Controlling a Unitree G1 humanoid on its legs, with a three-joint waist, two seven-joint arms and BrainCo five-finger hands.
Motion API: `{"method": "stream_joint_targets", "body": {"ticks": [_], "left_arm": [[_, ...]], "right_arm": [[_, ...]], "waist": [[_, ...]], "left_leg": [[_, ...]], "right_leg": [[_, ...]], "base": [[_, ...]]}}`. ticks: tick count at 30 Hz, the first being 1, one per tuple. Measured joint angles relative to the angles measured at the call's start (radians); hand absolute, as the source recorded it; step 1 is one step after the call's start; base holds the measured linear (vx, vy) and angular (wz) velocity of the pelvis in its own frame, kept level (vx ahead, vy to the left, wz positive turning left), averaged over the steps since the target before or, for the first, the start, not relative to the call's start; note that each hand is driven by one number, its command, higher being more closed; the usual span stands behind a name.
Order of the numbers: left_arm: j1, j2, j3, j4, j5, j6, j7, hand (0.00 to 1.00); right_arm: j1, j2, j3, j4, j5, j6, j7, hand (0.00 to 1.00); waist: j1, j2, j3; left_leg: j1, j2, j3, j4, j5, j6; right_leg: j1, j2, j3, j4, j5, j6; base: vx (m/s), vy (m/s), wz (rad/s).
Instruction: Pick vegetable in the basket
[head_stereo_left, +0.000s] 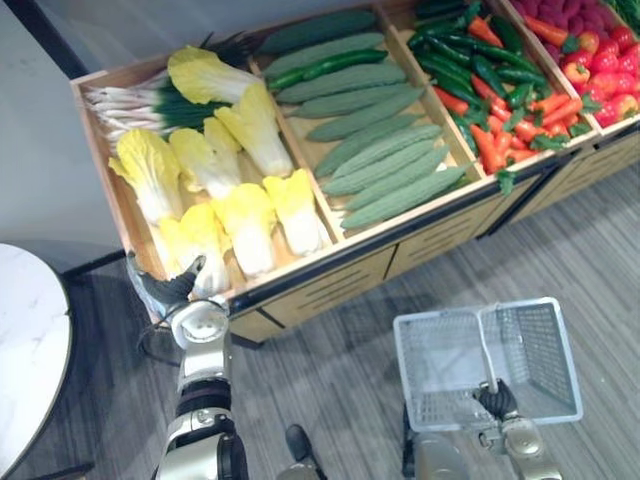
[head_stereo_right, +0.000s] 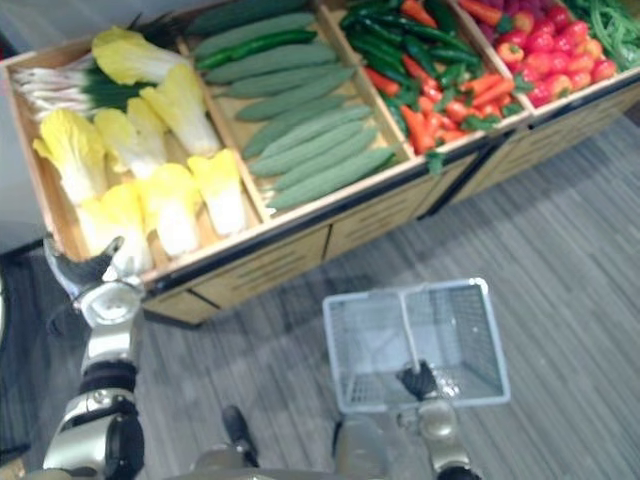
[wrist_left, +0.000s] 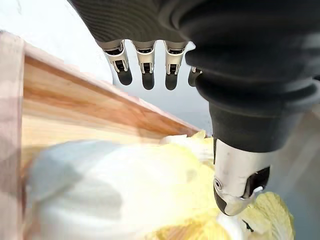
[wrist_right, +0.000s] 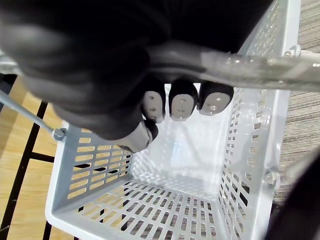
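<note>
Several yellow napa cabbages fill the left compartment of the wooden stand (head_stereo_left: 330, 285). The nearest cabbage (head_stereo_left: 200, 238) lies at the compartment's front left corner. My left hand (head_stereo_left: 172, 290) hovers at that corner with its fingers (wrist_left: 147, 70) straight and its thumb spread, just over the cabbage (wrist_left: 125, 190) and not closed on it. My right hand (head_stereo_left: 497, 400) is curled round the handle (wrist_right: 250, 64) of the grey plastic basket (head_stereo_left: 520, 405), which hangs empty (wrist_right: 250, 165) in front of the stand.
Cucumbers (head_stereo_left: 380, 140) fill the middle compartment. Green and red chillies (head_stereo_left: 500, 90) and red peppers (head_stereo_left: 600, 55) lie further right. Spring onions (head_stereo_left: 130, 105) lie behind the cabbages. A white round table (head_stereo_left: 25, 340) stands at the left.
</note>
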Motion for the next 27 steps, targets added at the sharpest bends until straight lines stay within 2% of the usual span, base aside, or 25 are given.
{"method": "stream_joint_targets", "body": {"ticks": [12, 20, 27], "left_arm": [[-0.043, 0.003, -0.007, 0.097, -0.013, 0.002, 0.016, 0.0], [-0.069, 0.011, 0.065, 0.155, -0.058, 0.002, 0.035, 0.0], [-0.102, 0.048, 0.07, 0.213, -0.084, 0.003, 0.042, 0.0]], "right_arm": [[-0.01, -0.001, 0.034, -0.011, 0.009, -0.012, -0.022, 1.0], [-0.01, -0.001, 0.033, -0.02, 0.009, -0.025, -0.024, 1.0], [-0.01, -0.004, 0.038, -0.02, 0.009, -0.036, -0.025, 1.0]], "waist": [[-0.002, -0.008, 0.039], [-0.003, -0.011, 0.062], [-0.003, -0.013, 0.07]], "left_leg": [[0.013, 0.006, 0.052, 0.0, -0.024, -0.009], [0.019, 0.004, 0.072, 0.0, -0.025, -0.009], [0.018, 0.005, 0.078, 0.0, -0.029, -0.014]], "right_leg": [[-0.027, 0.016, 0.057, -0.001, 0.009, -0.001], [-0.033, 0.019, 0.074, -0.001, 0.009, 0.0], [-0.04, 0.021, 0.082, -0.001, 0.009, 0.0]], "base": [[0.02, -0.001, -0.14], [0.03, -0.006, -0.07], [0.01, -0.008, -0.03]]}}
